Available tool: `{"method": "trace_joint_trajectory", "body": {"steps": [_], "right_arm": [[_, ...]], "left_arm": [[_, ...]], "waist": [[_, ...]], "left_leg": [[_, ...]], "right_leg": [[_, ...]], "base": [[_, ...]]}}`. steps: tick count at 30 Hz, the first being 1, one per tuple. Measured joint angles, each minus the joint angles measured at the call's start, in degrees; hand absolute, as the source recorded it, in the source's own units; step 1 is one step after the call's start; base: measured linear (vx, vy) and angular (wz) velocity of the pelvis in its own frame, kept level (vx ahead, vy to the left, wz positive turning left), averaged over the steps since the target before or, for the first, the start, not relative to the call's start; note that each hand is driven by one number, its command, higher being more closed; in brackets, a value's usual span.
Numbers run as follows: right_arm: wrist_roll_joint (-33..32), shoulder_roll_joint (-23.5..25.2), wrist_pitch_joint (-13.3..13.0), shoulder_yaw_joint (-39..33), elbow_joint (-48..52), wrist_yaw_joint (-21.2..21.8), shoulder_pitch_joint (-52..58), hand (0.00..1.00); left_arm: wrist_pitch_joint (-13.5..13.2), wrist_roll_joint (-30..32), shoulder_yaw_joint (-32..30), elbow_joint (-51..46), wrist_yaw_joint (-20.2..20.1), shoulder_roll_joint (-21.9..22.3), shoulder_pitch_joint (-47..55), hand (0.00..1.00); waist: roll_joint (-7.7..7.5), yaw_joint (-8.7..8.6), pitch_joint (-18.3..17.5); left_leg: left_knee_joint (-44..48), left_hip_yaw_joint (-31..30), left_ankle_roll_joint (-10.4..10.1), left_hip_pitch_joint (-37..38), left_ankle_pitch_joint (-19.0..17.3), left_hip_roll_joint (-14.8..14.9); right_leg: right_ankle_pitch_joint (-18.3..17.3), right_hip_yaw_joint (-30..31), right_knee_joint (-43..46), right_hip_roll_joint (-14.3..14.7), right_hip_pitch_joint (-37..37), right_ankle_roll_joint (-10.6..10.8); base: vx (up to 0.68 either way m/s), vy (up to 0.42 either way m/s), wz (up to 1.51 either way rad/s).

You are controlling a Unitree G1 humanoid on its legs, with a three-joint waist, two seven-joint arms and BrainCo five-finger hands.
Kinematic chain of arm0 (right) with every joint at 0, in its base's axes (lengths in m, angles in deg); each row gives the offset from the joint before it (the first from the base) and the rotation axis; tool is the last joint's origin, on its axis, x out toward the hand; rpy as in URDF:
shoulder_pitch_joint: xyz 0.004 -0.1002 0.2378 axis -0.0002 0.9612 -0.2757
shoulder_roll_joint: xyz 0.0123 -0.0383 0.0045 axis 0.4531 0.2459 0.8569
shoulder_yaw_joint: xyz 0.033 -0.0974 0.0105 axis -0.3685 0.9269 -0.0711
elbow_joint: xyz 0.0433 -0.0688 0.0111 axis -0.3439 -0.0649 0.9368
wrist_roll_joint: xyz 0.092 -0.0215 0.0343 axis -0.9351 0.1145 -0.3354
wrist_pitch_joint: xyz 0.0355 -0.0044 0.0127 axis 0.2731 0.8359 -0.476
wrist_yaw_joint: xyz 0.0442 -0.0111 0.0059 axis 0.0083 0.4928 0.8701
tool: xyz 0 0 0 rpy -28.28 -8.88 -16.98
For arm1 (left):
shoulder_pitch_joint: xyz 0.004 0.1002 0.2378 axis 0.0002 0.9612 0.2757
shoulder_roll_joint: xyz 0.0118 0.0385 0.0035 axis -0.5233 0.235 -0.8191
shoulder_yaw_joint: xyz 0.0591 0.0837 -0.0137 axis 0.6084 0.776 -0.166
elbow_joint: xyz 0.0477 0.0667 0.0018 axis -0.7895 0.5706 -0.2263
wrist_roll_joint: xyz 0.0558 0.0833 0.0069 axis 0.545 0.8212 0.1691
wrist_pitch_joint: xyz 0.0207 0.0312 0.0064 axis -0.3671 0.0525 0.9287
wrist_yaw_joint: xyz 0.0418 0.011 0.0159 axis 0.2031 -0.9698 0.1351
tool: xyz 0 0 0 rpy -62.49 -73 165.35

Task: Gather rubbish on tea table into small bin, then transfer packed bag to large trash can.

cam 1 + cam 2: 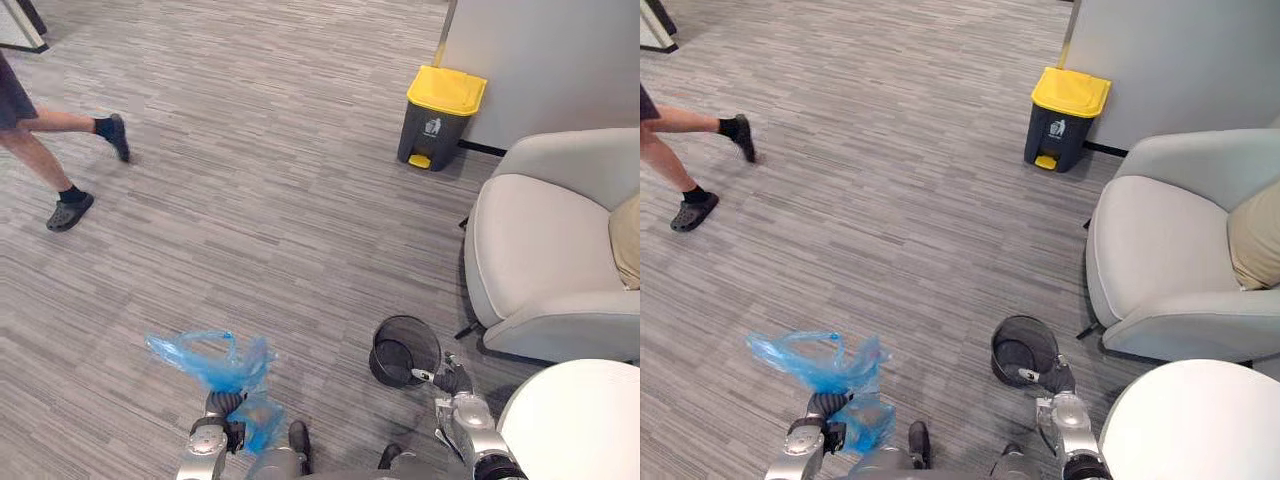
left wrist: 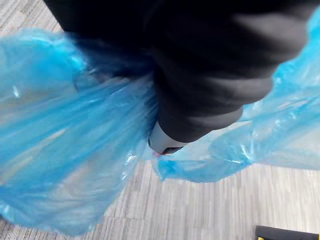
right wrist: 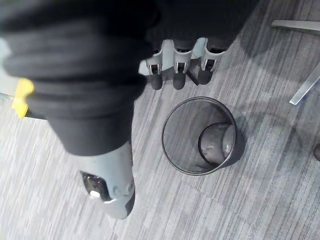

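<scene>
Blue plastic bag (image 1: 215, 360) bunched in the clenched left hand (image 1: 222, 405), off the floor (image 1: 280, 200). Right hand (image 1: 455, 385) loosely spread and empty above the black mesh bin (image 1: 405, 350) on the floor beside the table (image 1: 580, 420) edge. Yellow-lidded trash can (image 1: 440, 115) far off by the wall (image 1: 560, 60).

Left hand (image 1: 222, 405) clenched tight, right hand (image 1: 452, 382) hanging with fingers relaxed, thumb out
</scene>
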Motion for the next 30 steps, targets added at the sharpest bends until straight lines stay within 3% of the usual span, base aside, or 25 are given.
{"method": "trace_joint_trajectory", "body": {"steps": [1,3,6,8,9,10,11,12,14,15,16,18,19,21,24,25,26,27,28,30], "right_arm": [[-0.2,0.5,0.0,0.0,0.0,0.1,0.7,0.0],[-0.3,0.8,-0.2,0.1,0.0,0.2,1.0,0.0],[-0.5,0.8,-0.2,0.0,0.1,0.2,1.6,0.0],[-0.5,0.8,-0.2,-0.3,0.1,0.2,2.4,0.0],[-0.5,0.8,-0.2,-0.6,0.2,0.2,2.8,0.0],[-0.5,0.7,-0.2,-1.2,0.3,0.2,3.8,0.0],[-0.9,1.1,-0.2,-2.4,0.7,0.2,4.4,0.0],[-1.0,1.3,-0.1,-2.6,1.3,0.2,4.6,0.0],[-1.5,2.0,-0.1,-2.2,3.1,0.7,5.3,0.0],[-2.1,2.5,-0.1,-1.8,4.6,1.1,5.6,0.0],[-2.3,2.7,-0.3,-1.2,5.5,1.1,5.6,0.0],[-2.8,2.8,-0.5,0.1,6.6,1.1,5.1,0.0],[-2.9,2.8,-0.5,0.1,6.6,1.1,4.5,0.0],[-2.9,2.8,-0.4,0.0,6.8,1.0,3.8,0.0],[-2.9,2.9,0.0,0.0,6.8,0.9,3.9,0.0],[-2.8,2.8,0.1,0.0,6.9,0.6,4.4,0.0],[-2.7,2.6,0.1,0.0,6.9,0.5,4.7,0.0],[-2.7,2.4,0.4,0.0,6.8,-0.1,5.1,0.0],[-2.7,3.4,0.8,0.1,7.1,-0.2,5.7,0.0],[-2.7,4.4,0.9,0.3,8.0,0.0,6.5,0.0]], "left_arm": [[0.1,0.0,0.0,-0.1,0.0,0.0,-0.3,1.0],[0.1,0.0,-0.1,-0.1,0.1,-0.2,-0.4,1.0],[0.3,0.0,-0.7,-0.1,0.0,0.0,-0.5,1.0],[0.3,0.0,-1.3,0.0,0.0,-0.1,-0.8,1.0],[0.3,0.0,-1.4,0.0,0.1,-0.1,-1.1,1.0],[0.3,0.0,-1.8,0.0,0.1,0.3,-1.8,1.0],[0.2,0.0,-1.8,-0.1,0.0,0.9,-1.9,1.0],[0.1,0.0,-1.9,-0.2,0.0,1.0,-1.9,1.0],[0.2,0.1,-4.0,-0.6,-0.1,2.3,-1.6,1.0],[0.2,0.1,-5.4,-1.1,-0.1,3.0,-1.4,1.0],[0.2,0.0,-5.9,-1.7,-0.2,3.4,-0.8,1.0],[0.2,0.0,-6.1,-3.0,-0.3,3.9,0.0,1.0],[0.3,0.0,-6.1,-3.2,-0.3,4.4,0.0,1.0],[0.3,0.0,-6.1,-4.1,-0.3,4.8,0.4,1.0],[0.3,0.0,-6.0,-5.6,-0.2,5.1,0.3,1.0],[0.3,0.0,-6.0,-5.6,-0.2,5.6,0.3,1.0],[0.3,0.0,-6.0,-5.6,-0.2,6.0,0.5,1.0],[0.4,-0.1,-6.0,-5.4,-0.2,6.7,0.8,1.0],[0.6,-0.1,-5.9,-5.1,-0.2,6.5,0.9,1.0],[0.6,-0.1,-5.6,-5.2,-0.2,6.2,0.5,1.0]], "waist": [[0.55,0.08,0.3],[0.49,0.27,0.3],[0.58,0.06,0.4],[0.1,-0.07,0.3],[-0.25,-0.1,0.1],[-0.43,-0.29,0.0],[1.36,-0.25,-0.3],[1.92,-0.3,-0.3],[3.14,-1.46,-0.1],[3.32,-1.31,0.0],[3.38,-1.15,0.1],[2.97,0.3,0.2],[2.37,0.57,0.5],[2.33,1.53,0.6],[2.41,2.12,1.0],[3.08,2.03,0.7],[3.99,2.06,0.2],[5.29,2.03,-0.5],[3.48,1.97,-1.3],[0.58,2.26,-3.0]], "left_leg": [[2.2,-2.2,1.1,-0.4,-1.4,0.8],[3.1,-3.8,1.1,-0.1,-2.6,1.4],[2.3,-6.1,0.3,2.8,-3.8,1.4],[2.0,-7.3,-1.7,5.3,-5.6,0.4],[2.0,-8.0,-2.0,5.9,-6.3,0.0],[2.6,-9.3,-2.9,6.8,-8.0,-0.1],[3.2,-9.4,-4.3,7.6,-9.1,1.7],[3.8,-9.2,-5.0,7.6,-9.6,2.4],[11.7,-8.2,-7.9,5.5,-11.2,5.0],[23.6,-6.7,-9.3,1.9,-10.9,6.8],[34.0,-4.8,-12.4,-2.3,-9.3,8.8],[47.1,0.5,-10.6,-8.5,-10.4,13.2],[47.6,2.1,-9.0,-11.3,-11.3,13.9],[42.6,3.3,-8.0,-14.4,-11.9,14.6],[32.9,1.4,-8.1,-17.9,-11.6,13.8],[24.3,0.0,-9.2,-17.2,-9.2,13.3],[21.3,-0.2,-8.8,-16.9,-7.4,13.6],[19.9,-1.1,-8.0,-16.3,-1.2,14.1],[21.2,1.3,-7.2,-15.9,-3.3,12.6],[21.0,4.7,-6.2,-14.9,-5.4,10.9]], "right_leg": [[-5.2,3.0,1.7,2.7,-1.9,0.4],[-7.8,4.0,0.2,6.0,-4.0,-0.4],[-7.9,1.3,-7.0,9.6,-7.7,-1.3],[-5.1,0.2,-14.1,11.1,-8.1,-5.3],[-4.0,-0.1,-15.4,11.0,-7.7,-6.0],[-1.4,-0.9,-15.1,10.8,-6.8,-8.2],[-3.4,-3.0,-14.5,11.6,-5.8,-8.5],[-4.3,-3.8,-14.5,12.0,-5.2,-8.7],[-5.9,-5.7,-16.1,14.2,-1.9,-9.6],[-6.4,-6.0,-18.0,16.0,1.3,-10.3],[-6.7,-5.8,-19.6,17.4,4.2,-10.9],[-7.4,-3.5,-21.6,19.1,8.6,-11.8],[-7.4,-1.8,-23.0,19.1,10.6,-11.8],[-7.5,1.0,-24.1,19.0,12.0,-11.7],[-8.8,4.7,-25.1,18.4,13.7,-9.6],[-10.6,6.4,-23.9,18.3,13.6,-7.5],[-11.5,7.3,-23.2,18.7,13.6,-6.8],[-13.8,9.0,-20.9,19.0,13.6,-5.2],[-15.3,10.7,-19.7,16.8,13.2,-3.6],[-16.1,12.7,-18.3,13.9,12.0,-2.5]], "base": [[0.28,0.048,0.91],[0.21,-0.018,0.63],[0.26,-0.049,0.47],[0.37,-0.139,0.37],[0.47,-0.223,0.62],[0.53,-0.236,0.64],[0.45,-0.197,0.61],[0.45,-0.193,0.46],[0.38,-0.187,0.27],[0.32,-0.151,-0.01],[0.38,-0.161,-0.23],[0.36,-0.101,-0.57],[0.28,-0.039,-0.65],[0.26,0.064,-0.74],[0.25,0.198,-0.65],[0.23,0.275,-0.66],[0.31,0.378,-0.75],[0.31,0.355,-0.66],[0.33,0.341,-0.61],[0.33,0.269,-0.59]]}}
